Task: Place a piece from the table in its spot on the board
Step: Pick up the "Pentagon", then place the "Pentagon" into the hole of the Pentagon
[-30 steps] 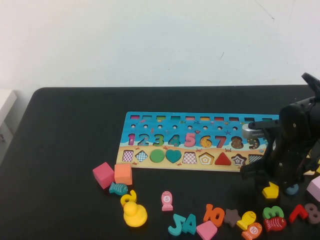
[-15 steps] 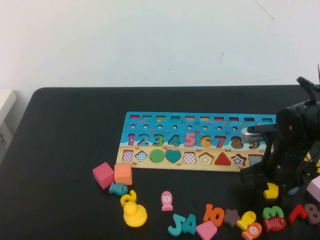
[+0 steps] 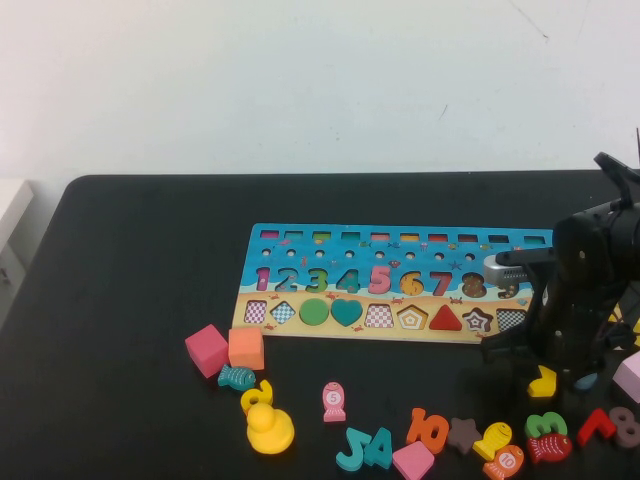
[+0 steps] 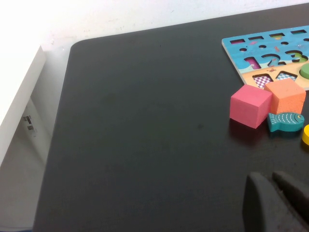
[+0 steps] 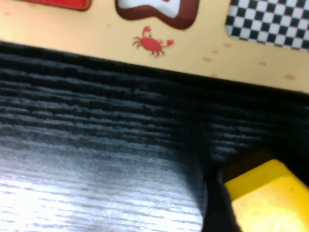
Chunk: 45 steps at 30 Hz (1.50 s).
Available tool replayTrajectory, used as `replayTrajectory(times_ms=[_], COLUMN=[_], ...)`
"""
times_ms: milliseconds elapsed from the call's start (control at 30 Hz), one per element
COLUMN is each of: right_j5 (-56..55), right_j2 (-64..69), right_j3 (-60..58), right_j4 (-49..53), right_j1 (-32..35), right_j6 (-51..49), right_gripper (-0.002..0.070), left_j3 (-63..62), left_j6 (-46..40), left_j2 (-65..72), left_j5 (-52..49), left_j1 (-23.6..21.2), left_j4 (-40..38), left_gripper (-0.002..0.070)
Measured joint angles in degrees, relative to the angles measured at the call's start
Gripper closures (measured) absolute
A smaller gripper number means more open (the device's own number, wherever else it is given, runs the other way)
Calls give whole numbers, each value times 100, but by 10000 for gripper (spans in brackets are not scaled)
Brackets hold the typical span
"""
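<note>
We saw the right gripper [image 3: 545,372] over the piece [image 3: 543,381], grip unclear; left gripper [image 4: 277,203] parked at the table's left; green 3 [image 3: 545,424] nearby.

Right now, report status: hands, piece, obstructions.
Right hand low over the yellow pentagon, near the board; grip unconfirmed. Left hand parked at table's left. Pentagon slot empty, unobstructed.
</note>
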<state>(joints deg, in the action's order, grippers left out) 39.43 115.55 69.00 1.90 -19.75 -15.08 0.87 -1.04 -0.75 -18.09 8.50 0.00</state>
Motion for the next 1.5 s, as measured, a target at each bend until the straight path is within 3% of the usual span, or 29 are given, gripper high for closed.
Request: replayTrajectory(times_ms=[133, 1133, 1500], right_j5=[0, 107, 780], right_j2=[0, 87, 87], right_j3=[0, 298, 1755], right_j4=[0, -764, -1352], right_j1=[0, -12, -24], right_j6=[24, 45, 644], right_gripper=[294, 297, 297], left_j3=[0, 0, 0], left_j6=[-10, 0, 0], left_j2=[0, 0, 0], left_j5=[0, 0, 0], left_j1=[0, 0, 0], left_j4=[0, 0, 0], left_gripper=[676, 676, 676])
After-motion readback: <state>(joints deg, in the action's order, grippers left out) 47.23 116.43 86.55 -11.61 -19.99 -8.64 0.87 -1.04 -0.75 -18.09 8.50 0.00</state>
